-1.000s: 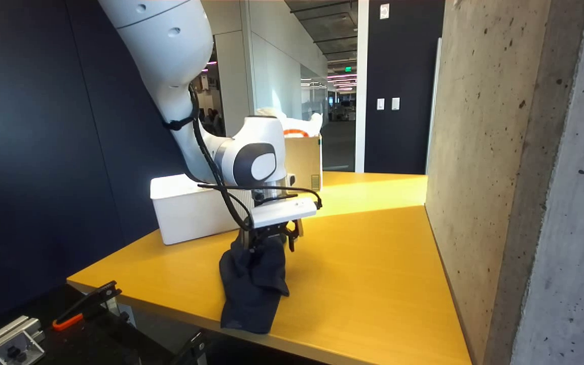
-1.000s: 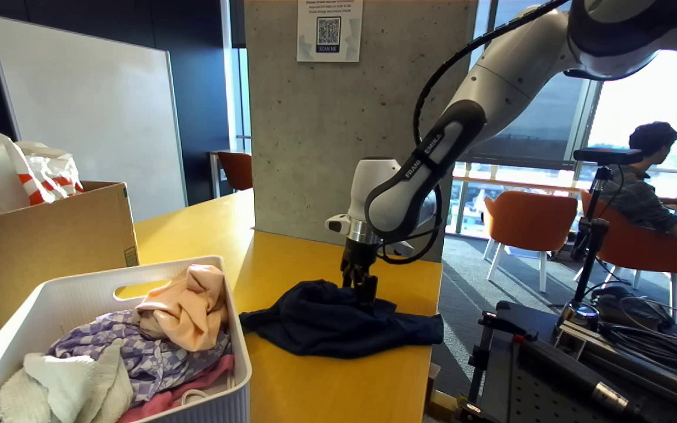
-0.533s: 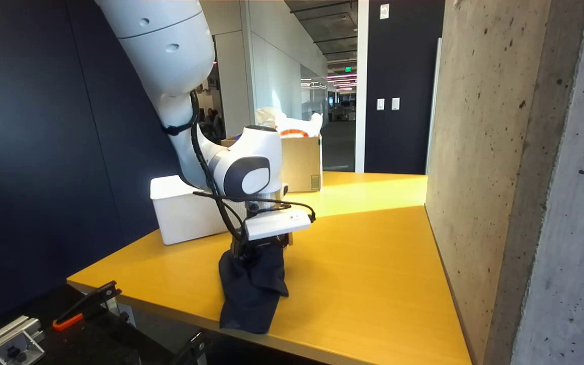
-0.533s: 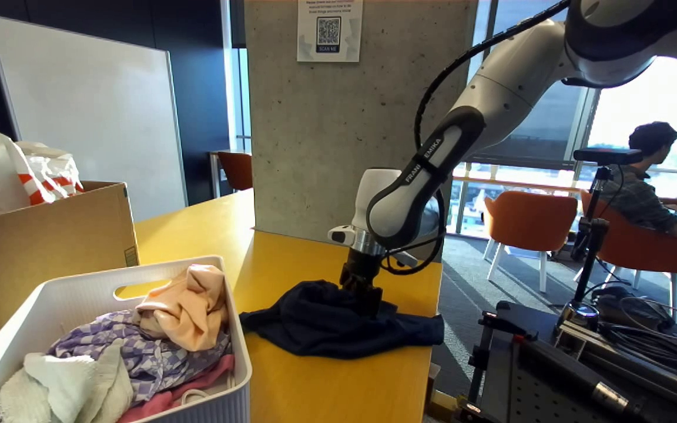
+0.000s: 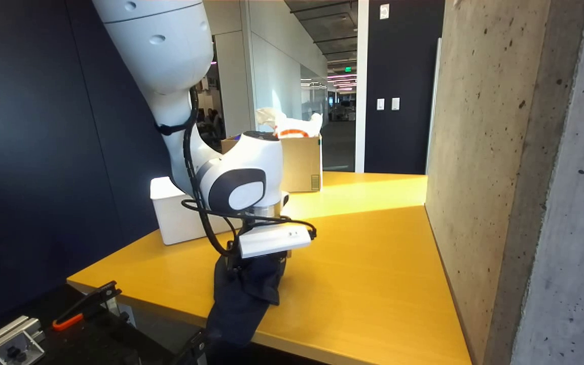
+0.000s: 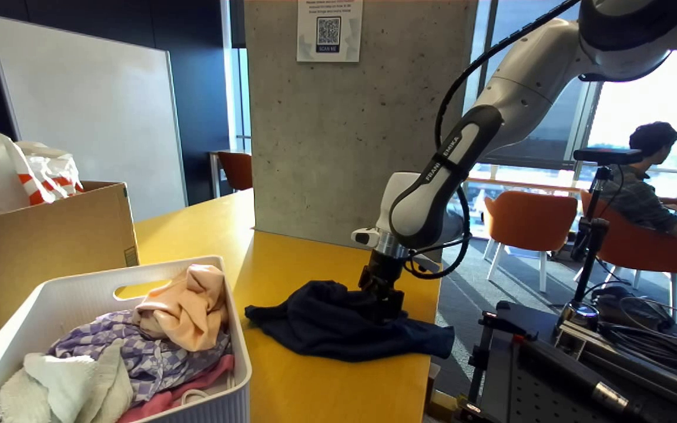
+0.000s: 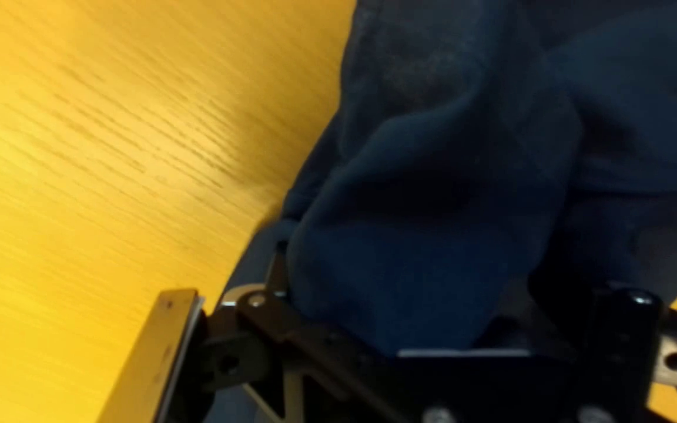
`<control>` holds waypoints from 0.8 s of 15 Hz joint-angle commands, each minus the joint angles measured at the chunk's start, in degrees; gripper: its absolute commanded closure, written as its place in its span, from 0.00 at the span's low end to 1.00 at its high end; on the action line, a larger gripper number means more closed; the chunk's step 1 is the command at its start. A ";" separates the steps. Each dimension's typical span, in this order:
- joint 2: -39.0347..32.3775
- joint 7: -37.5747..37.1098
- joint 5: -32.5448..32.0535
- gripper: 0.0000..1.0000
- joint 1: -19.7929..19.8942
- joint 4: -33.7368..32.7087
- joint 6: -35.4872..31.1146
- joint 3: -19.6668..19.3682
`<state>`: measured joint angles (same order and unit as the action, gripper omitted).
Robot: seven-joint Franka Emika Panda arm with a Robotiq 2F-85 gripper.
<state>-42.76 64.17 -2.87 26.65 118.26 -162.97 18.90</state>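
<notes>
One gripper (image 6: 382,298), jaws wide; touching navy cloth (image 6: 338,336)

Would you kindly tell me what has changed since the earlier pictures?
The gripper has come lower onto the dark blue garment and moved toward the edge of the table; the garment shifted the same way, its end reaching further over. The jaws stay wide open. The white bin and cardboard box stayed put.

Shows soft, matt cloth in the garment (image 7: 432,205), smooth grained wood with a faint gloss on the table (image 7: 109,147), and metal with shiny screws (image 7: 257,300) on the gripper (image 6: 383,302). Has smooth, satin casing on the arm (image 5: 170,50) and ribbed plastic in the basket (image 6: 83,302). Adds dull cardboard for the box (image 6: 44,252) and rough, pitted concrete for the pillar (image 5: 489,126).
</notes>
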 commanded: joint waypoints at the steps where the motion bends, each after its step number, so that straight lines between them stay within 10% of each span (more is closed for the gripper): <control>1: 5.21 1.84 2.48 0.00 2.70 5.30 -1.50 1.93; 12: 6.29 3.47 6.08 0.00 3.74 6.00 -0.91 2.12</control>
<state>-36.24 65.05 1.08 29.31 124.16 -163.37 20.23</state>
